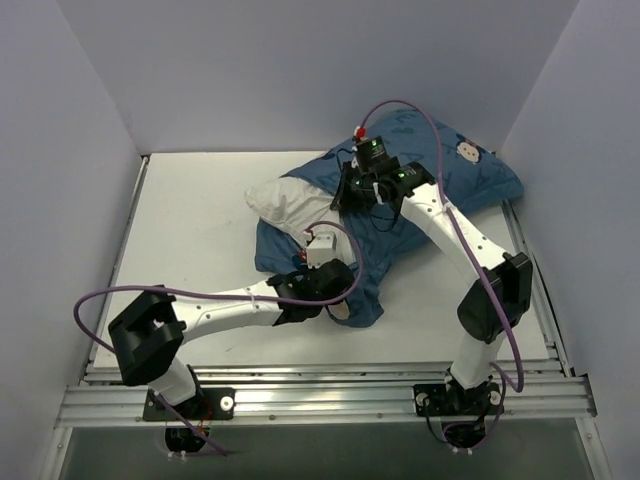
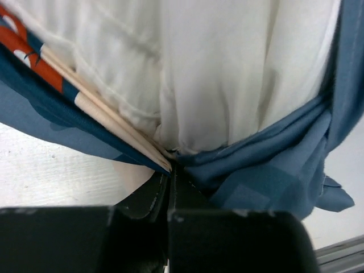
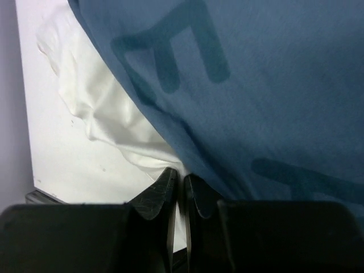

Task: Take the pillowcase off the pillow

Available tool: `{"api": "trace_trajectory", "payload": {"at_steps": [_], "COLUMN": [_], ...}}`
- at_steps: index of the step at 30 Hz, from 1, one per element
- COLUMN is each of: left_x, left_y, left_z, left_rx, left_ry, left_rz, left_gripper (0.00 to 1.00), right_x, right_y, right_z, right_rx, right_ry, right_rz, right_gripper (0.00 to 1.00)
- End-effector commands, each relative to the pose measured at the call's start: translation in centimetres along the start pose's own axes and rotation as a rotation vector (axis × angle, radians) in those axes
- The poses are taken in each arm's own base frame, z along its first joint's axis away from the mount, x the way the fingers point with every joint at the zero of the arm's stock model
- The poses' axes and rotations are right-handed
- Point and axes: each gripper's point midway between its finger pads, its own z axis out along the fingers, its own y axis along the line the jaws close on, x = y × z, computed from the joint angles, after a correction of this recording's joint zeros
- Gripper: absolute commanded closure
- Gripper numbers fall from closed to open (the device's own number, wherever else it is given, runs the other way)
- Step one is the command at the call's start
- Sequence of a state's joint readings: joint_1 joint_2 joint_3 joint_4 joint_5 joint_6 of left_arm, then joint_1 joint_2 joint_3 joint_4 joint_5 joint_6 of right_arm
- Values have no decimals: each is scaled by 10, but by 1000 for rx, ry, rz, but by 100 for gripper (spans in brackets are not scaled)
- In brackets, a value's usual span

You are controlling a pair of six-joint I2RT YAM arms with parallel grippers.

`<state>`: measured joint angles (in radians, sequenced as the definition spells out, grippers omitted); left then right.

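The blue pillowcase (image 1: 470, 170) lies crumpled across the middle and far right of the table. The white pillow (image 1: 280, 203) sticks out of it at the left. My left gripper (image 1: 338, 290) is at the case's near edge. In the left wrist view it (image 2: 170, 168) is shut on the hem of the pillowcase (image 2: 273, 165), with the pillow (image 2: 227, 68) bulging just beyond. My right gripper (image 1: 352, 197) is on top of the bundle. In the right wrist view it (image 3: 182, 177) is shut on a fold of the pillow (image 3: 114, 119) at the edge of the pillowcase (image 3: 256, 85).
The white table (image 1: 190, 220) is walled by pale panels on the left, back and right. A metal rail (image 1: 320, 395) runs along the near edge by the arm bases. Purple cables (image 1: 440, 150) loop over both arms.
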<state>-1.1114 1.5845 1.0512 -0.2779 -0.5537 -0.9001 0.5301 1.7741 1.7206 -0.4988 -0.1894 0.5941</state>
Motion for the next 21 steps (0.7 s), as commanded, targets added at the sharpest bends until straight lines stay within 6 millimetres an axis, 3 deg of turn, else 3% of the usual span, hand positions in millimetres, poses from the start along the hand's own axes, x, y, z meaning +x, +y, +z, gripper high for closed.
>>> {"api": "trace_trajectory", "payload": {"at_steps": [1, 3, 6, 9, 10, 11, 12, 13, 15, 17, 18, 19, 20, 21], "left_x": [75, 85, 76, 52, 53, 45, 44, 54, 54, 58, 59, 58, 51, 57], "left_y": [7, 0, 8, 8, 14, 4, 6, 15, 10, 22, 26, 30, 30, 40], "left_z": [-9, -7, -7, -10, -10, -13, -12, -10, -11, -8, -7, -7, -8, -6], "left_rx": [16, 32, -7, 28, 31, 85, 97, 94, 144, 139, 136, 133, 145, 130], "left_ry": [254, 271, 253, 199, 198, 175, 172, 188, 179, 179, 181, 176, 155, 160], "left_rz": [197, 235, 224, 141, 112, 66, 38, 11, -44, -99, -117, -134, -177, -186], "left_gripper": [98, 98, 98, 98, 98, 98, 98, 98, 98, 98, 98, 98, 98, 98], "right_x": [-169, -175, -156, -111, -89, -74, -52, -32, -9, 24, 29, 45, 55, 61], "right_y": [66, 63, 65, 56, 62, 61, 51, 55, 53, 43, 42, 28, 28, 27], "right_z": [-109, -114, -103, -81, -74, -71, -63, -60, -64, -56, -65, -58, -59, -67], "right_rx": [-292, -286, -271, -211, -210, -201, -168, -170, -173, -161, -168, -131, -135, -143], "right_ry": [-640, -656, -596, -493, -451, -427, -389, -352, -326, -268, -276, -251, -241, -245], "right_rz": [68, 70, -1, -107, -142, -163, -181, -212, -235, -247, -243, -240, -240, -243], "right_gripper": [100, 100, 100, 100, 95, 92, 88, 85, 78, 73, 68, 66, 64, 64]}}
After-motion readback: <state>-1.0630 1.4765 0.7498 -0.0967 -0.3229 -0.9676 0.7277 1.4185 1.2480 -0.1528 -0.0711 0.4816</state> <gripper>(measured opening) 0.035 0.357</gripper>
